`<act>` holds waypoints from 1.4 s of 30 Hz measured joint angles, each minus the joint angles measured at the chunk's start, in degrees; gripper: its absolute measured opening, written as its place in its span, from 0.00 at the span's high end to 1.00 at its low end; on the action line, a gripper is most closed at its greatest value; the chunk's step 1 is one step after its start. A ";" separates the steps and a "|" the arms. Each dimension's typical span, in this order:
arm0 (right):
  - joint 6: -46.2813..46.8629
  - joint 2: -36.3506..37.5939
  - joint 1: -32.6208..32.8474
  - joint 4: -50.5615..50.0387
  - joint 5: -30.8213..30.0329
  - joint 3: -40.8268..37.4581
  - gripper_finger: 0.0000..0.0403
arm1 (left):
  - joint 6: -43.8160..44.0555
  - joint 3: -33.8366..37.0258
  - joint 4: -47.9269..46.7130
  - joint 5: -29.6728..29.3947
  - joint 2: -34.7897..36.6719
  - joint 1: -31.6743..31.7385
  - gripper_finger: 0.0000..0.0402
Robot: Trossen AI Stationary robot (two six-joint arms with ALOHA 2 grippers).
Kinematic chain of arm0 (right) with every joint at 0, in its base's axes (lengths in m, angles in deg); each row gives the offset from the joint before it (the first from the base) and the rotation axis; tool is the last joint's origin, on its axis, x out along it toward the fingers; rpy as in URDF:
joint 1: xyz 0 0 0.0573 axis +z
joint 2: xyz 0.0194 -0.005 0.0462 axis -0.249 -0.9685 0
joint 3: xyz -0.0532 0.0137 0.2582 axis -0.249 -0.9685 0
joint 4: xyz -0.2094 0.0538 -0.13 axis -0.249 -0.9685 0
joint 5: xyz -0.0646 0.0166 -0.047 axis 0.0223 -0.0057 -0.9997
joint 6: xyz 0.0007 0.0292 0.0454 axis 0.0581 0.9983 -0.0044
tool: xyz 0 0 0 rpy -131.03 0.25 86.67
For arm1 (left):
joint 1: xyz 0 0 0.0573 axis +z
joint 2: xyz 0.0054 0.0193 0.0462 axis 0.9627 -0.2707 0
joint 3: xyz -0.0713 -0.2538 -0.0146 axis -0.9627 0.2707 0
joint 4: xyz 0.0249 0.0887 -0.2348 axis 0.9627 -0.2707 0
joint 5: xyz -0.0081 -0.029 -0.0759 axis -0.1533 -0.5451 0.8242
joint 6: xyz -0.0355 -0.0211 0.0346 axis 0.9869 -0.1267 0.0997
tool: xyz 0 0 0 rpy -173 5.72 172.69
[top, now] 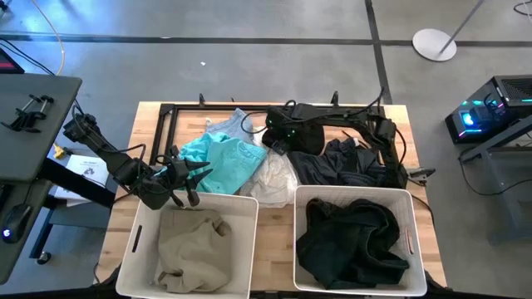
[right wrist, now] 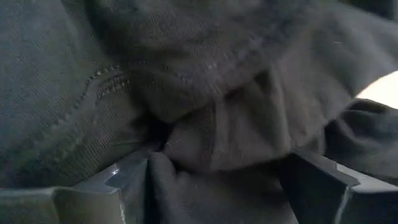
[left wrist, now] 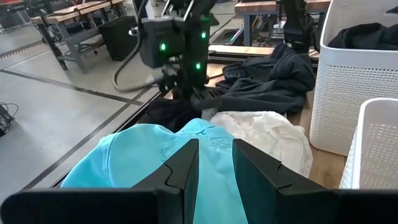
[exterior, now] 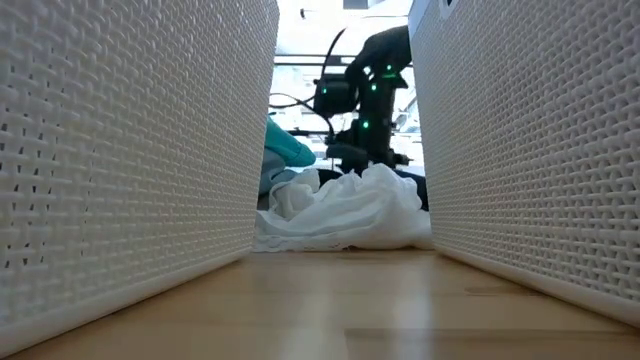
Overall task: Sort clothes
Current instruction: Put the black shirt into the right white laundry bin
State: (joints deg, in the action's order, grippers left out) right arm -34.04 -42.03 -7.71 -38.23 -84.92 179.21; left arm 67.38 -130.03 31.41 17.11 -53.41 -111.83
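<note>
Pressing spread-open right gripper (right wrist: 211,180) into dark clothes (right wrist: 186,81) near table's back edge, lining up a grab; left gripper (left wrist: 214,168) narrow-gapped, empty, waiting over teal shirt (left wrist: 137,155).

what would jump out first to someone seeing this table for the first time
Probably the teal garment in the pile of clothes behind two white baskets, with the left gripper at its edge. The left basket holds a beige garment, the right basket black ones. The right gripper stands open in the dark clothes behind.
</note>
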 joint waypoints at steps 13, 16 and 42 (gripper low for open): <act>-5.72 -3.15 1.34 10.40 2.58 -0.12 0.93 | 0.07 0.00 0.34 0.02 -0.02 0.00 0.78; -5.25 0.56 2.39 12.07 -3.32 -0.24 0.92 | 0.05 0.00 0.31 0.02 -0.01 0.00 0.78; -38.57 52.25 38.05 51.47 -23.94 0.00 0.95 | -0.49 0.00 0.32 0.02 0.00 0.00 0.78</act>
State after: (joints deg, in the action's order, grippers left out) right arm -72.61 10.21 30.34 13.24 -108.87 179.21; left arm 66.90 -130.03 31.73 17.14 -53.41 -111.83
